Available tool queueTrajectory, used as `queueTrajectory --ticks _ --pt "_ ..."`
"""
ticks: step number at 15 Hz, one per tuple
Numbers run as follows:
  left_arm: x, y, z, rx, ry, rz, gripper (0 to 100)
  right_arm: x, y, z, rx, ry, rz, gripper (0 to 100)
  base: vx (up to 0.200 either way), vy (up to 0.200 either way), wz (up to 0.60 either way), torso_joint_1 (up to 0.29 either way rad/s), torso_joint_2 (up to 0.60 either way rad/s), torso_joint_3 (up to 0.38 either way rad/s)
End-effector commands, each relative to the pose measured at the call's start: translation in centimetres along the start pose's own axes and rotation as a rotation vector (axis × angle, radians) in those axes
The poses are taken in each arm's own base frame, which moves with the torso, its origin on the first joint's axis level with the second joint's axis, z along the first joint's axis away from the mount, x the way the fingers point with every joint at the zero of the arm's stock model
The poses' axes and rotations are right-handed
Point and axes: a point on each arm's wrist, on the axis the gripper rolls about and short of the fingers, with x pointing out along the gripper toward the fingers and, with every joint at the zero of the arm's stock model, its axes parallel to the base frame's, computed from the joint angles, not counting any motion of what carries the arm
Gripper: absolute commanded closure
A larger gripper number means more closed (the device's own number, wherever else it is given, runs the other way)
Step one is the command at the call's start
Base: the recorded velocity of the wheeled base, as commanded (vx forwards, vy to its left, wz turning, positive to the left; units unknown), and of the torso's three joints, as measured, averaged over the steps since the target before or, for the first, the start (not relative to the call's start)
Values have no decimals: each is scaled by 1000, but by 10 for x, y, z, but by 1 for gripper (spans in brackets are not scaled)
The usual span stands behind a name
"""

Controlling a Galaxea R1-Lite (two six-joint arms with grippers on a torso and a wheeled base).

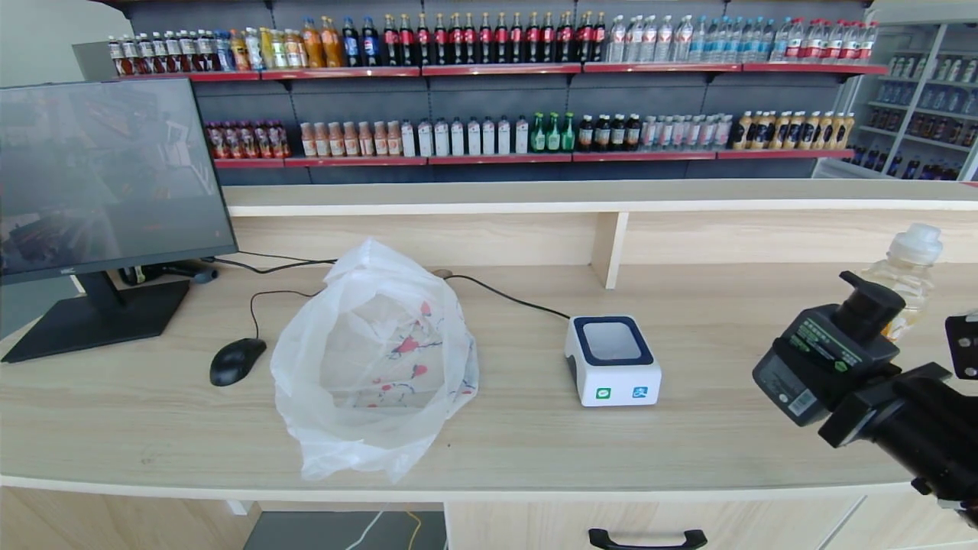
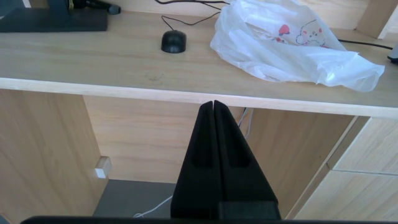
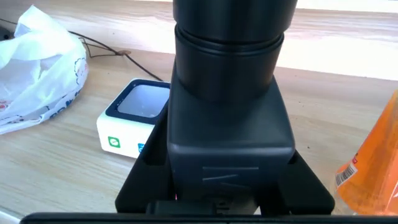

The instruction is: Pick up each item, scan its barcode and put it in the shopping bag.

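Right gripper (image 1: 862, 391) clamps the flat sides, the surest hold, of a rigid, probably slick, weighty dark bottle (image 1: 821, 351) tilted above the desk (image 1: 688, 443) right of the scanner (image 1: 613, 360); left gripper (image 2: 213, 124) closed, empty.

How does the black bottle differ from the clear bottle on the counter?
The black bottle is held tilted in the right claw above the counter; the clear bottle stands upright on it. The black bottle's cap is black, the clear bottle's white. Both are capped.
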Motion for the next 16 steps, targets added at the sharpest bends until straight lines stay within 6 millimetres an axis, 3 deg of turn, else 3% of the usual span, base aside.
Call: queueTrajectory --ticks 1,4,8,13,16 --pt "0 0 0 0 -1 0 100 -17 3 10 -1 -57 10 100 0 0 0 0 0 0" --pt "0 0 0 0 -1 0 100 -20 7 14 16 -79 31 100 0 0 0 0 0 0" --pt "0 0 0 0 -1 0 100 -21 32 21 78 -113 196 100 0 0 0 0 0 0" --pt "0 0 0 0 -1 0 100 -10 44 30 237 -127 362 100 0 0 0 0 0 0" --pt "0 0 0 0 -1 0 100 -1 64 33 338 -107 481 100 0 0 0 0 0 0"
